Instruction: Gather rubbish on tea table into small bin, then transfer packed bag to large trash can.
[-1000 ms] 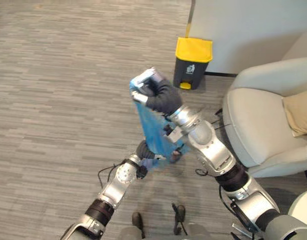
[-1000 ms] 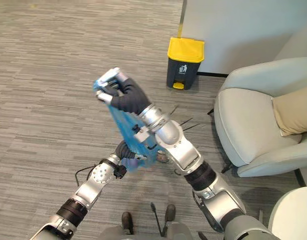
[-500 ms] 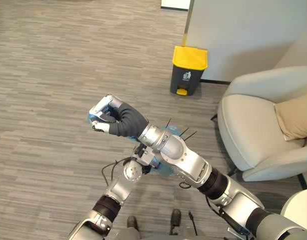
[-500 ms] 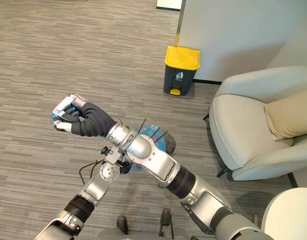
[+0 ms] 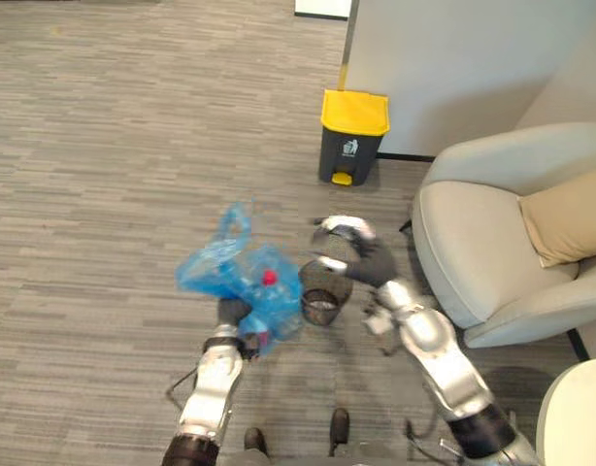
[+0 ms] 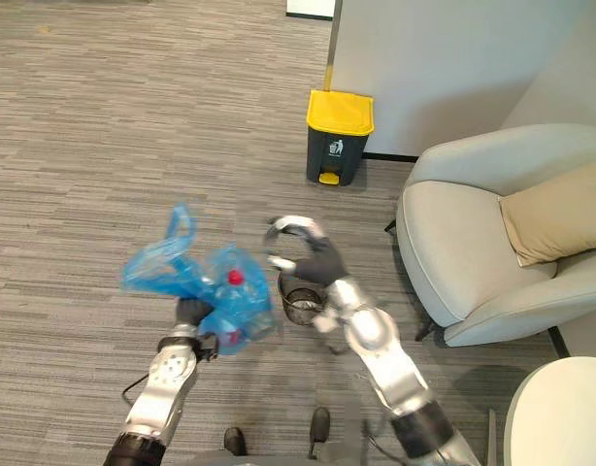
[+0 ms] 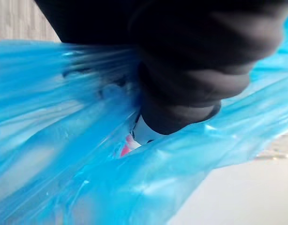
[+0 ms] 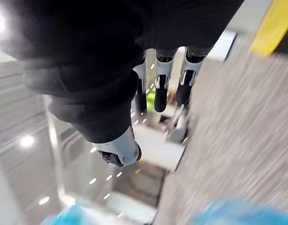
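Blue bag [image 5: 242, 280] packed, out of small mesh bin [image 5: 323, 303], riding on my left hand [image 5: 230, 314]; red cap visible inside. Left fingers buried in plastic, closed on it. Right hand [image 5: 361, 257] nearer bag than trash can [image 5: 352, 136], fingers loosely spread, empty. Trash can well beyond bag, yellow lid down. I judge gathering done; carry, lid opening and drop remain.

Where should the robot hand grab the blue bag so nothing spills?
By the thin loop sticking up at the top of the blue bag, coming from above. The rubbish bulges lower down, so holding the top probably keeps it in.
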Robot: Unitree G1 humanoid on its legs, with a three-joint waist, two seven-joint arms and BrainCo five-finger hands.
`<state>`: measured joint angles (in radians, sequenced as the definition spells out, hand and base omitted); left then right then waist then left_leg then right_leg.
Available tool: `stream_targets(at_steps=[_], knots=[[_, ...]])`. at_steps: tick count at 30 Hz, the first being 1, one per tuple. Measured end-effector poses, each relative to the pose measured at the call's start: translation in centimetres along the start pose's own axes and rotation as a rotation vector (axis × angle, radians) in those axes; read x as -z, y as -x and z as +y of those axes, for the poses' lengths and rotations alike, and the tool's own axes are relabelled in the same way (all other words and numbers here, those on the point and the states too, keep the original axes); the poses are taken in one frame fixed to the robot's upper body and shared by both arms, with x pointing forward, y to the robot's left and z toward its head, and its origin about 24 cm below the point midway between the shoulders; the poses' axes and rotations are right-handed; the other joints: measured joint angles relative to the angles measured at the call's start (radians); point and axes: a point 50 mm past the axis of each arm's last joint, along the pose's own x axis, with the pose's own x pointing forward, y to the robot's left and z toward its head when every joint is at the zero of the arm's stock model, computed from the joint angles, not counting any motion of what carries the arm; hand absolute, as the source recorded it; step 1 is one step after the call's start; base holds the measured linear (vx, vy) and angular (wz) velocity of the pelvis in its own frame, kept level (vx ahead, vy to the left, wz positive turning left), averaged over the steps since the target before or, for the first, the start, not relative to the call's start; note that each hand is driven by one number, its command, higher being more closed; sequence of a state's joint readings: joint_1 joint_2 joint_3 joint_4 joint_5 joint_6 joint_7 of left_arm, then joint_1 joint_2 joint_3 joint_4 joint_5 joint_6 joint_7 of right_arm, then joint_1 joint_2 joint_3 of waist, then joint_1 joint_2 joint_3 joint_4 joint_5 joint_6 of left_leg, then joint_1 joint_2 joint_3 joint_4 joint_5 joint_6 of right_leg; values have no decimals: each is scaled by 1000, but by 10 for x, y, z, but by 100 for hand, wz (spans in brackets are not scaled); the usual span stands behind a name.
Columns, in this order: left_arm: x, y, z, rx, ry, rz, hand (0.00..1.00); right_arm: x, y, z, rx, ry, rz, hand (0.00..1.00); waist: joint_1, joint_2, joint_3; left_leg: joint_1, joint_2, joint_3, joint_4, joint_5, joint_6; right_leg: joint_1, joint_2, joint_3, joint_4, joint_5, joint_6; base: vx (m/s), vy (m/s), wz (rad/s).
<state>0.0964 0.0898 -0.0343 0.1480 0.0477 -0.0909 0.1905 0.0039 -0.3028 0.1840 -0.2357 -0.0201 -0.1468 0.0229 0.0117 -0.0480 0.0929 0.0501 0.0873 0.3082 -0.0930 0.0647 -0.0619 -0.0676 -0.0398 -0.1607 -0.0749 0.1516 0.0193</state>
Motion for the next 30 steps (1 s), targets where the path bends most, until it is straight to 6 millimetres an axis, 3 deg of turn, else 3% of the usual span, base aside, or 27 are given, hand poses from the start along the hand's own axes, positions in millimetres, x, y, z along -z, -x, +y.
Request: stream_targets(at_steps=[4,5,6,8,9,10,14,17,20,22,24,25,26,27,30], knots=[[25,19,24,-46,-2,100,100,41,47,-43,130,164,252,0,-21,20,-16,0,2,0,0,-10,-6,11,1,1,-25,4,5,6,-1,1],[35,26,32,-47,-20,145,100,66,68,-52,152,190,396,0,-26,27,-22,-1,2,-5,0,-11,-7,13,1,-4,-24,2,6,22,-3,5],[40,28,34,-46,-30,164,100,77,78,-55,164,187,458,0,-27,29,-23,-1,2,-6,1,-11,-7,12,1,-5,-25,0,9,19,-3,6],[61,36,47,-58,-48,260,100,114,127,-64,211,176,721,0,-29,44,-31,-7,2,-12,1,-15,-6,10,-4,-13,-25,-4,11,11,2,7],[66,39,50,-66,-49,282,100,120,135,-65,215,179,768,0,-31,47,-33,-8,2,-15,2,-17,-8,10,-6,-17,-25,-7,11,15,0,24],[81,48,60,-87,-55,354,100,134,161,-67,228,186,896,0,-45,54,-34,-20,2,-35,5,-19,-6,10,-9,-33,-25,-12,8,14,-3,26],[107,69,76,-129,-59,493,100,150,190,-62,250,163,1041,0,-52,59,-31,-39,2,-63,13,-21,-4,7,-15,-59,-24,-16,10,18,-5,21],[117,82,80,-132,-60,551,100,154,196,-55,237,156,1075,0,-50,62,-25,-87,1,-94,59,-43,-6,7,-25,-90,-24,-22,13,4,10,38],[117,81,78,-127,-61,554,100,158,201,-46,240,131,1099,0,-46,77,0,-191,2,-148,175,-87,5,-18,-49,-190,46,-73,22,11,40,86],[116,79,77,-124,-60,546,100,159,202,-43,255,127,1105,0,-44,80,4,-225,26,-79,211,-113,27,-27,-68,-251,72,-95,28,55,43,99],[115,76,75,-121,-57,539,100,162,202,-40,271,122,1121,0,-45,82,12,-235,72,56,234,-113,29,-27,-98,-314,118,-128,52,170,76,102],[115,75,75,-121,-57,538,100,162,200,-40,272,121,1119,0,-41,83,18,-235,72,53,244,-109,24,-27,-103,-324,139,-136,55,158,76,72],[114,75,76,-123,-58,536,100,163,196,-38,276,114,1112,0,-22,76,31,-236,69,47,277,-118,29,-35,-127,-328,205,-177,67,138,90,32],[114,76,76,-125,-60,537,100,164,190,-34,279,107,1097,0,-3,59,42,-238,63,47,332,-168,37,-56,-174,-320,310,-234,82,98,72,18],[118,83,77,-124,-65,559,100,165,180,-22,243,89,1078,0,7,30,64,-241,41,37,428,-259,42,-106,-257,-269,526,-305,86,117,106,8]])
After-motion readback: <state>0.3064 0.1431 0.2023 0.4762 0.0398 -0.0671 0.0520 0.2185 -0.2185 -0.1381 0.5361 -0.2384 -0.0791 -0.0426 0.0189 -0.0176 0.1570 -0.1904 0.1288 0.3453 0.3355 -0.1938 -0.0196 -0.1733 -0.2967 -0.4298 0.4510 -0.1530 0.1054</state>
